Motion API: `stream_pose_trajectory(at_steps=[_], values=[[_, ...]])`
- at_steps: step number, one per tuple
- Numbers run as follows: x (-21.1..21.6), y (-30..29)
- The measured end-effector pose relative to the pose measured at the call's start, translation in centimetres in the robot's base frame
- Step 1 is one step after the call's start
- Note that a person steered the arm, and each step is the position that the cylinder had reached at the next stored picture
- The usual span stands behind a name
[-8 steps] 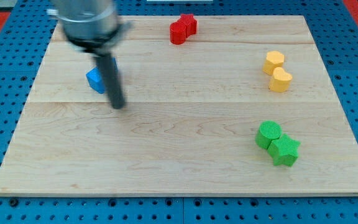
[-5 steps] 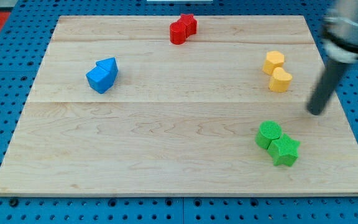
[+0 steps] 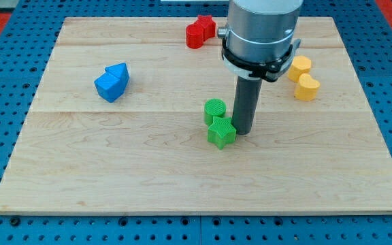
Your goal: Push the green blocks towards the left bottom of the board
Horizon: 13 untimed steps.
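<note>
A green cylinder and a green star block sit touching each other near the middle of the wooden board. My tip rests on the board right against the star's right side, just to the right of both green blocks. The rod rises from there into the arm's grey body at the view's top.
Two blue blocks lie at the left. Two red blocks sit at the top centre, next to the arm's body. Two yellow blocks sit at the right. A blue pegboard surrounds the board.
My tip went from the left across to the right edge, then came back left. The two green blocks have slid from the lower right to the middle of the board.
</note>
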<state>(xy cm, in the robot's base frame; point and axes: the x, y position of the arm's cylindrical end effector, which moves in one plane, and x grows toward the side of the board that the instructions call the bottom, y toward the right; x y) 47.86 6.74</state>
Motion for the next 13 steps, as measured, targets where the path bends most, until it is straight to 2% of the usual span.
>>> stream_pose_trajectory(at_steps=[5,6,7,8,10,11,12,13], values=[[-0.1,7.3],[1.8,4.9],[2.8,-0.7],[0.2,-2.2],[-4.7,-0.8],[-5.4,-1.4],[-5.3,-3.7],[-1.2,-6.3]])
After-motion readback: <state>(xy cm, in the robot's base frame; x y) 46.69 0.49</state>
